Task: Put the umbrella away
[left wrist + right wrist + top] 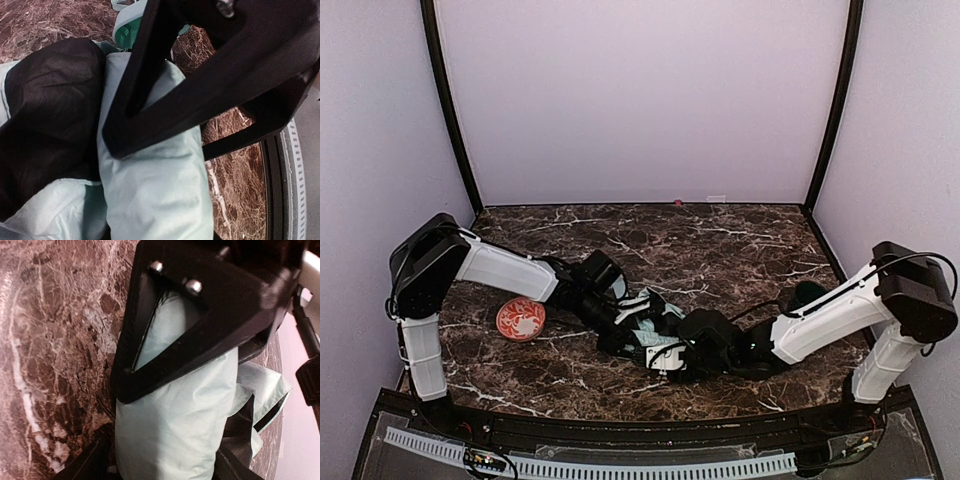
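left pincer [156, 161], right pincer [667, 353] on central umbrella [175, 426]

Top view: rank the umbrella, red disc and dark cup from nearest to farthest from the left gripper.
From the left gripper:
1. umbrella, at its fingers, centre.
2. red disc, to its left.
3. dark cup, far right, behind the right arm.

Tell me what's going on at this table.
Two robot arms are working on a mint-green folding umbrella that lies on the marble table near its front edge. The left claw is clamped on the bunched fabric, where the black lining shows beside the mint. The right claw straddles the rolled canopy, but it is unclear whether it grips. The umbrella is not yet put away.
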Controlling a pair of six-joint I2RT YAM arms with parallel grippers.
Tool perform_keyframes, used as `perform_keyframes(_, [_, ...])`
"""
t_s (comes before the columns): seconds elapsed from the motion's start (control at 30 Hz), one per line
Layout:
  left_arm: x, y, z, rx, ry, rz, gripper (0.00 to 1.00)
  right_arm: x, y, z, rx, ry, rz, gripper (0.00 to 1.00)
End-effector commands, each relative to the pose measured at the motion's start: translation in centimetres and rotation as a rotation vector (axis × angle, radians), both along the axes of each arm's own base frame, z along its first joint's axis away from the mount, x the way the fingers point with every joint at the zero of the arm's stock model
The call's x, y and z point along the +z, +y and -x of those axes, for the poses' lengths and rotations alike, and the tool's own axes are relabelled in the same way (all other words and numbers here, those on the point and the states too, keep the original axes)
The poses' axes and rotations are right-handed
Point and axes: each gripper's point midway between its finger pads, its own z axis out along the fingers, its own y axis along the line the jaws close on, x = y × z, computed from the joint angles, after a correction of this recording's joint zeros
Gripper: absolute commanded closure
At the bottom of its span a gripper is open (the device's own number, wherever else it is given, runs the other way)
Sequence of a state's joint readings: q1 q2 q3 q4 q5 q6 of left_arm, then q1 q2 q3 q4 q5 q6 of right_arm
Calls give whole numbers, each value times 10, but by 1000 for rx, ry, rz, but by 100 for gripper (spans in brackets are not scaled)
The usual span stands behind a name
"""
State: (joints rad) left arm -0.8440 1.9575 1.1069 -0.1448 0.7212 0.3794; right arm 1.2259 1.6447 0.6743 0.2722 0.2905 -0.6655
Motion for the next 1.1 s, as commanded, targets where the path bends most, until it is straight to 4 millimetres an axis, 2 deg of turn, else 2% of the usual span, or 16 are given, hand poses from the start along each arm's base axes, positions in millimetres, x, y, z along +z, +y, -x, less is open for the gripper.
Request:
perform_keyframes(0.0, [-59,52,42,29,243,-281,90,-10,4,-13,-23,-76,73,37])
perform_keyframes(0.07, [-57,52,42,27,258,-273,91,-18,5,-14,-25,-66,100,45])
perform_keyframes(0.13, [-56,52,42,29,266,-270,90,-23,5,-14,-31,-53,114,60])
perform_keyframes(0.23, [-52,51,39,36,271,-273,83,-24,6,-11,-33,-29,114,75])
perform_keyframes(0.37, [-35,42,19,98,251,-228,51,-27,2,-6,-32,10,131,87])
perform_keyframes(0.43, [-16,37,7,123,202,-156,40,-32,-2,-2,-33,42,153,91])
perform_keyframes(0.47, [-7,35,0,138,171,-114,25,-34,-4,0,-32,62,166,93])
perform_keyframes(0.53, [13,37,-13,190,113,-22,12,-41,-10,8,-33,123,197,95])
perform_keyframes(0.57, [32,38,-27,235,68,51,9,-44,-12,12,-30,150,208,97])
perform_keyframes(0.67, [60,51,-44,315,-1,164,7,-48,-15,23,-31,224,204,100])
perform_keyframes(0.83, [92,52,-49,313,-57,286,6,-43,-13,33,2,313,159,100])
perform_keyframes(0.93, [94,46,-62,349,-47,285,6,-35,-6,40,35,358,144,100])
perform_keyframes(1.03, [79,39,-88,424,-33,213,6,-31,-2,45,58,389,140,100])
perform_keyframes(1.07, [68,38,-90,427,7,162,6,-31,-3,43,51,381,144,100])
